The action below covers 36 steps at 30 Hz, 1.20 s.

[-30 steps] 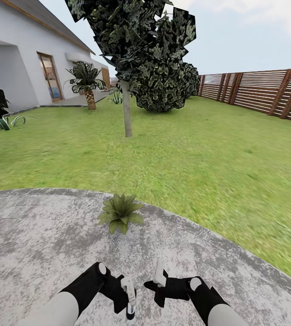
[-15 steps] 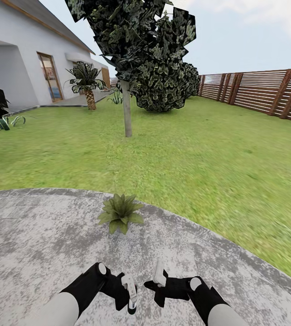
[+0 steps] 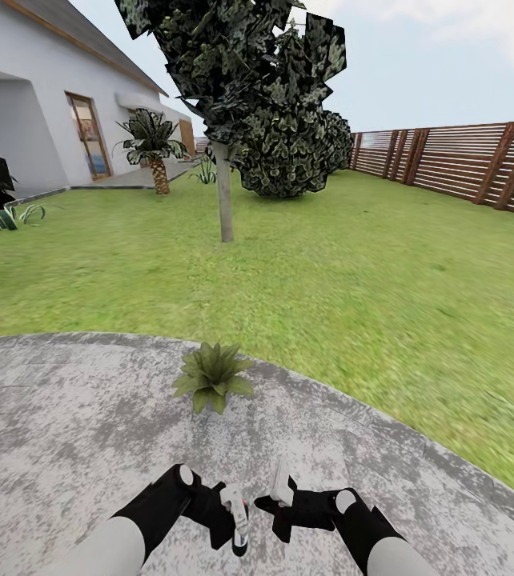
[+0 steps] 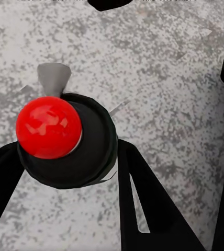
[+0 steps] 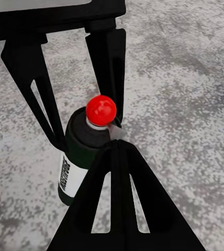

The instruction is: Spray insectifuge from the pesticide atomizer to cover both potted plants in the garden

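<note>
The left gripper [image 3: 237, 520] has its fingers [image 4: 143, 204] clamped on the pesticide atomizer [image 3: 240, 534], one dark finger on each side of the bottle's dark body; in the left wrist view you look straight down on the red dot [image 4: 48, 127] on its top, sitting right between the two fingers; the right wrist view shows the same bottle [image 5: 83, 157] from the side, pale label on the lower body, pinched between the left arm's black fingers [image 5: 108, 68] and held above the gravel patio [image 3: 65, 432].

Right gripper [image 3: 283, 490] is just beside the left one, white piece of its housing pointing up and forward; nothing sits between its fingers, and they are shut together; both black fingers sit between the right wrist camera and the bottle.

Beyond the fingertips of both arms, one potted plant [image 3: 211, 374] sits on the patio near its far edge, well apart from the bottle; past that it's lawn [image 3: 353, 272], a tree [image 3: 225, 96] straight ahead, the white house [image 3: 25, 120] off to the left side and the wooden fence [image 3: 473, 164] to the right.
</note>
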Available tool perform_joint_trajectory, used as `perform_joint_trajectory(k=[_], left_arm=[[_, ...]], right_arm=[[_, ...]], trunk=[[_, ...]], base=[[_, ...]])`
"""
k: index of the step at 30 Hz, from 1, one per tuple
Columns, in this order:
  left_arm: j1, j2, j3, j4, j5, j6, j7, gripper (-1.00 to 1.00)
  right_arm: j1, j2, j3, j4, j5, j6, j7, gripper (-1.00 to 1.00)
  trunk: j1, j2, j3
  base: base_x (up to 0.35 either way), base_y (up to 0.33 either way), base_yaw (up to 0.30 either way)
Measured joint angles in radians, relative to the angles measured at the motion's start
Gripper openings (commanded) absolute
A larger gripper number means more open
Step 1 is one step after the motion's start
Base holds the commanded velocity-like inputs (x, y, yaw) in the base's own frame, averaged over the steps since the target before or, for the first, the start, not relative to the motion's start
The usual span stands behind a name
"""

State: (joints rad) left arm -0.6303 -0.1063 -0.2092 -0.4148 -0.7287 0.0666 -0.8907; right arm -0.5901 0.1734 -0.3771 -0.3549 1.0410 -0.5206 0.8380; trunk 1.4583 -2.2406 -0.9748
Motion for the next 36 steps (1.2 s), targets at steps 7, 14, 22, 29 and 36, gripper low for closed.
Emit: perform_joint_trajectory(k=[7, 14, 22, 29, 36], left_arm=[[0.0, -0.006, 0.001, 0.0, 0.0, -0.003, -0.001, -1.0], [0.0, -0.01, 0.001, 0.003, 0.001, -0.023, -0.001, -1.0], [0.0, -0.015, 0.001, 0.003, 0.002, -0.025, -0.007, -1.0], [0.0, -0.026, 0.0, 0.005, 0.001, -0.025, -0.008, -1.0], [0.0, -0.023, 0.001, 0.01, 0.002, -0.025, -0.007, -1.0]], right_arm=[[0.0, 0.0, 0.0, -0.001, 0.0, 0.0, 0.0, -1.0], [0.0, 0.0, -0.001, -0.001, 0.0, 0.0, 0.0, -1.0], [0.0, 0.0, -0.001, -0.001, 0.0, 0.0, 0.0, -1.0], [0.0, 0.0, -0.001, -0.001, 0.0, 0.0, 0.0, -1.0], [0.0, 0.0, -0.001, -0.001, 0.0, 0.0, 0.0, -1.0]], trunk=[[0.0, 0.0, 0.0], [0.0, 0.0, 0.0], [0.0, 0.0, 0.0], [0.0, 0.0, 0.0], [0.0, 0.0, 0.0]], base=[[0.0, 0.0, 0.0], [0.0, 0.0, 0.0], [0.0, 0.0, 0.0], [0.0, 0.0, 0.0], [0.0, 0.0, 0.0]])
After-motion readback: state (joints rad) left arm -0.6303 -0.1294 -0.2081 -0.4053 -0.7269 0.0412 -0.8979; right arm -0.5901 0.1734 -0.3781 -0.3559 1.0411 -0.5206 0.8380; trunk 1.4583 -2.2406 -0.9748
